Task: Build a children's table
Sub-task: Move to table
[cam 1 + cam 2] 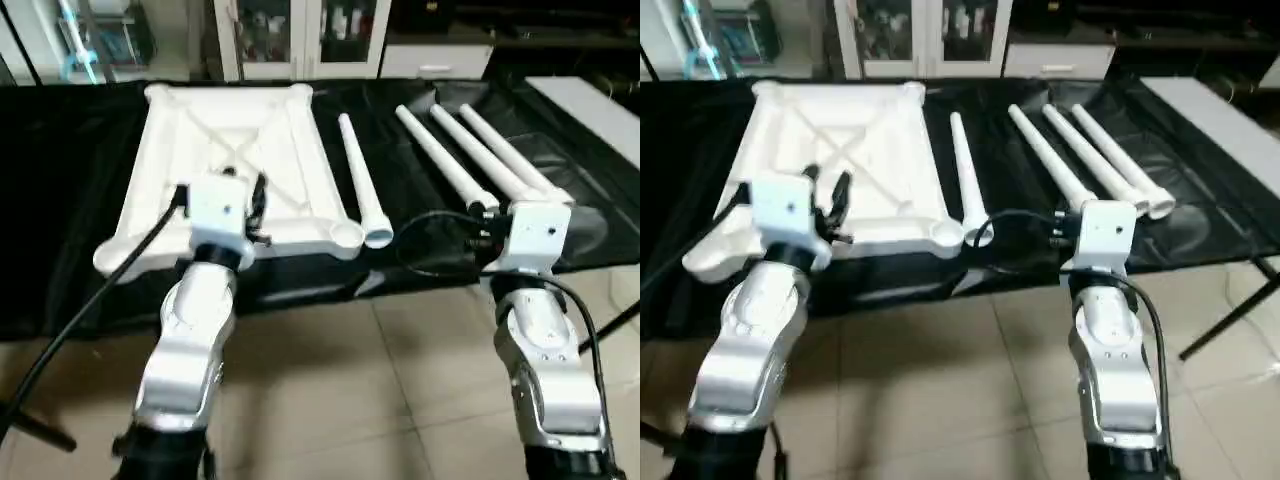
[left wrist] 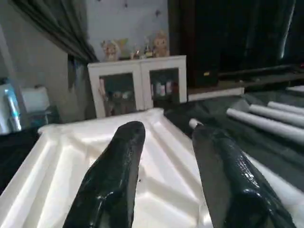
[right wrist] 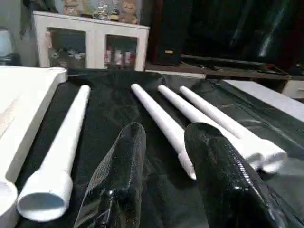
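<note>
Hovering jaws, tabletop (image 1: 230, 140), legs (image 1: 455, 160)

The left arm (image 1: 195, 330) is covering the near edge of the tabletop (image 1: 235, 140), and the right arm (image 1: 540, 330) is hiding the near ends of three legs (image 1: 470, 155).

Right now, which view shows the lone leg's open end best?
Right wrist view: the lone leg lies close, its hollow mouth facing the camera. Both eye views show its whole length beside the tabletop; left wrist view shows it partly hidden by a finger.
</note>
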